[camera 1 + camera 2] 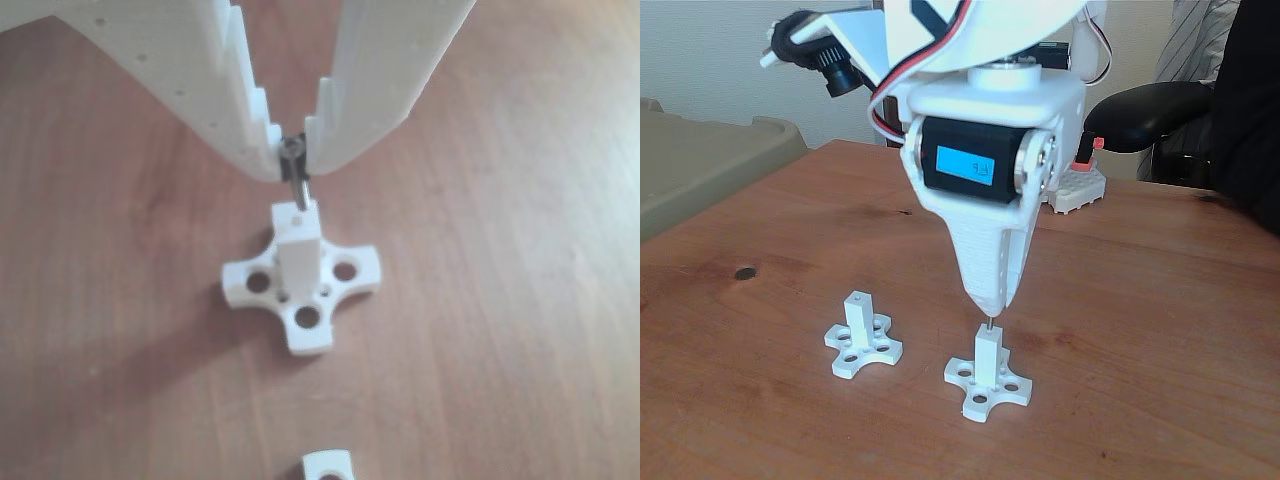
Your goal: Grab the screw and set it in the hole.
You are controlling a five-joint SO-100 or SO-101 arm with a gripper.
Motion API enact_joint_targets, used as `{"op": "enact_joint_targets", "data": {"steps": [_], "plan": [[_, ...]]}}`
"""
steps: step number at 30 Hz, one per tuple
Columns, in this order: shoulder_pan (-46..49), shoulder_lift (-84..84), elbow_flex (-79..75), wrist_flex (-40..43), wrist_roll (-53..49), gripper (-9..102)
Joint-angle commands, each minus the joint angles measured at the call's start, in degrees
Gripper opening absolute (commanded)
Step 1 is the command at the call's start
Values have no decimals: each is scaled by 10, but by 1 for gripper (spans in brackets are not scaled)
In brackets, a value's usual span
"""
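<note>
Above the white post (987, 352): gripper (292, 160) clamped on the screw (298, 187), held upright. Tip meets the hole (302, 213), aligned for insertion.

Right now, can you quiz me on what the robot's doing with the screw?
1. True or false: the jaws are open and empty.
2. How many white posts stand on the table?
3. The screw tip is: A) lying on the table, B) at the top of a post, C) in a base-arm hole.

Key: 1. False, the gripper is shut on the screw. 2. Two; the other post is at left in the fixed view. 3. B.
</note>
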Motion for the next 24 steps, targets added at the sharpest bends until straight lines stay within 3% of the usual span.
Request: {"op": "enact_joint_targets", "data": {"steps": [1, 24], "plan": [[-2, 11, -4, -7, 0, -4], [0, -3, -15, -16, 1, -4]]}}
